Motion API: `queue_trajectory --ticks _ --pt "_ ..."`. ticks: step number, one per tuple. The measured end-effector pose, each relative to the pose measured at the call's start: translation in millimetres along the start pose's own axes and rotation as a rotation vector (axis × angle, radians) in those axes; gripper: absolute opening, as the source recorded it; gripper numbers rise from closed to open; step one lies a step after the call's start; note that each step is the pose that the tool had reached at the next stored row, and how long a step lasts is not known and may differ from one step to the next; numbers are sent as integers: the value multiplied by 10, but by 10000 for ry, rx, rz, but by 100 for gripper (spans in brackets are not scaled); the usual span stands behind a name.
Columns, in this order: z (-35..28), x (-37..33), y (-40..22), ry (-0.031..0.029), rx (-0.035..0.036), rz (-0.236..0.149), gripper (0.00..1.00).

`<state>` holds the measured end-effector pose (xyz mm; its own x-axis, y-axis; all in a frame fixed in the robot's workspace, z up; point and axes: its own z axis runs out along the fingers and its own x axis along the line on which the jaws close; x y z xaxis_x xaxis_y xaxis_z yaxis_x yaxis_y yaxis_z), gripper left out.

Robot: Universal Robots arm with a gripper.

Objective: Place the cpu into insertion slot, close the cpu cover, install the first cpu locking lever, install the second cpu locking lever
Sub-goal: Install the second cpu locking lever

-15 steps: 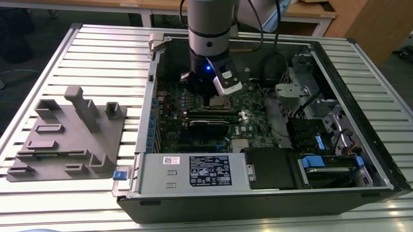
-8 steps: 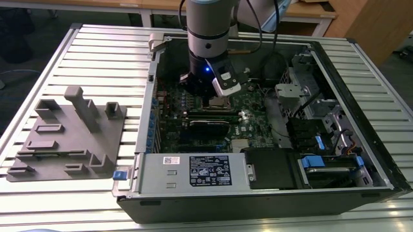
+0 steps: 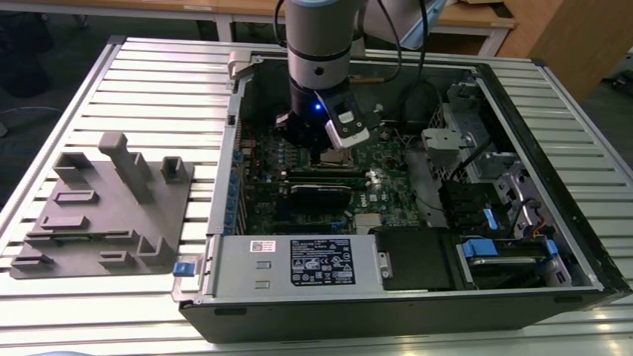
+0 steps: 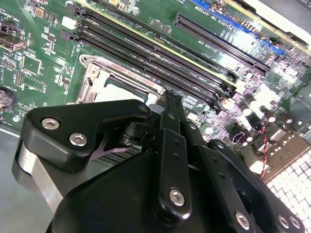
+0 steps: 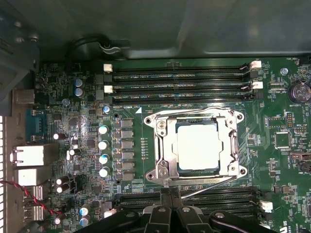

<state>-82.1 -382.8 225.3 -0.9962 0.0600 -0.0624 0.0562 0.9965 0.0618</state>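
Exterior view: open computer case point(image 3: 396, 297) nearest, on slatted worktop point(image 3: 148, 74); arm reaches down over the board, claw point(image 3: 314, 152) low by the socket.

Second wrist view: claw body fills foreground, fingers drawn narrow, gripping nothing visible.

First wrist view: cpu point(image 5: 199, 145) seated in insertion slot point(image 5: 163, 167), cpu cover point(image 5: 197, 116) down around it. Judged step: locking levers; next move needs a precise hook on the thin lever wire point(image 5: 214, 185).
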Motion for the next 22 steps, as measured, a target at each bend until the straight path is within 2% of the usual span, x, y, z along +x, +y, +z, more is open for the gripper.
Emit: queue_trajectory --ticks 7,17,22 --pt "23 15 -2 -4 1 0 11" --pt "113 81 -11 -12 1 -1 11" --pt "169 89 -12 -12 3 -1 11"
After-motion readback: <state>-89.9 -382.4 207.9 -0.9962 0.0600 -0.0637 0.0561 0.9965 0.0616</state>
